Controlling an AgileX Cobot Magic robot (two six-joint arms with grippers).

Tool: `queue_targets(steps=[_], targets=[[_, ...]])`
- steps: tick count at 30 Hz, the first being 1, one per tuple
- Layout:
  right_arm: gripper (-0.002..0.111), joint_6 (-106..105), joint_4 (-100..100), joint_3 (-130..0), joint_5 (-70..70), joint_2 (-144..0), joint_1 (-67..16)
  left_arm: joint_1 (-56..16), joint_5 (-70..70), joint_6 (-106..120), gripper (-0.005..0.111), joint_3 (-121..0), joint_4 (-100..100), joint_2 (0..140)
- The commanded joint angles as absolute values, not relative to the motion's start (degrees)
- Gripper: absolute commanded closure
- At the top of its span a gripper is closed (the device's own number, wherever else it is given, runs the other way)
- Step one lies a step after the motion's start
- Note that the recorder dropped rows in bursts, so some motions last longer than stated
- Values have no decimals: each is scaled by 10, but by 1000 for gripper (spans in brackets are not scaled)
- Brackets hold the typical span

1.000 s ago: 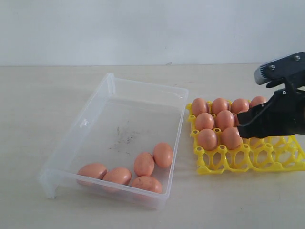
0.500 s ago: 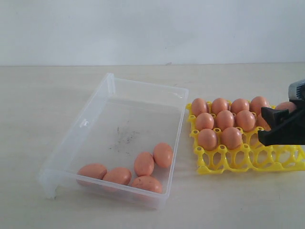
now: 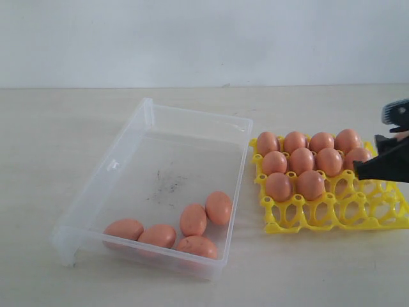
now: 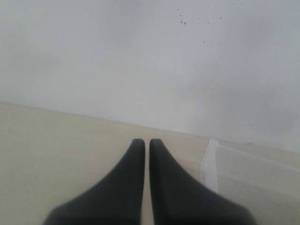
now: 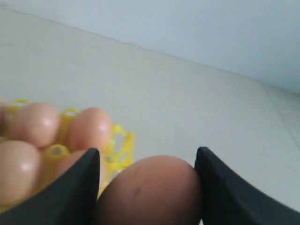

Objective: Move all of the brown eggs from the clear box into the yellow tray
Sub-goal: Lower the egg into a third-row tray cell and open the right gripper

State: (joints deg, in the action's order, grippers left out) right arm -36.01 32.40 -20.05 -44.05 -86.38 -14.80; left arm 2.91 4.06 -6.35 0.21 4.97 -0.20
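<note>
The right gripper (image 5: 147, 155) stands wide, with one egg (image 5: 150, 192) filling the gap between its fingers (image 5: 70, 192) and touching both, so it has a grip on that egg. The egg's lower part is cut off in the wrist view, so I cannot tell which way its long axis runs in the grip.

The tray (image 3: 300, 222) lies just beside this gripper, on the side facing the other arm. In the exterior view the fingers overlap the tray's near edge, and in the wrist view a corner of the tray sits just beside the held egg, with bare table (image 5: 187, 103) ahead. That suggests the egg hangs at or just off the tray's edge. How high it hangs I cannot tell.

Ten eggs (image 3: 301, 160) fill the cups farther from the camera. The empty cups (image 3: 358, 208) are the ones closest to the gripper, so the next move looks like a short shift inward and then down.

Five more eggs (image 3: 193, 219) lie in the box (image 3: 148, 110), well apart from this gripper and beyond the tray.

The left gripper (image 4: 146, 141) is closed tight on nothing, with a box corner near its tips. It is out of the exterior view, so the right arm is clearly the nearer one to the tray
</note>
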Motion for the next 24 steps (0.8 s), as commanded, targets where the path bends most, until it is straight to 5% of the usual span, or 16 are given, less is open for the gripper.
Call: queue_targets(steps=[1, 8, 24], targets=[[109, -460, 453, -220, -440, -864, -151, 27, 39, -64, 103, 0, 50, 0], [109, -396, 262, -220, -392, -865, -193, 27, 39, -64, 103, 0, 50, 0], [109, -350, 190, -220, -501, -986, -212, 27, 39, -64, 103, 0, 50, 0]])
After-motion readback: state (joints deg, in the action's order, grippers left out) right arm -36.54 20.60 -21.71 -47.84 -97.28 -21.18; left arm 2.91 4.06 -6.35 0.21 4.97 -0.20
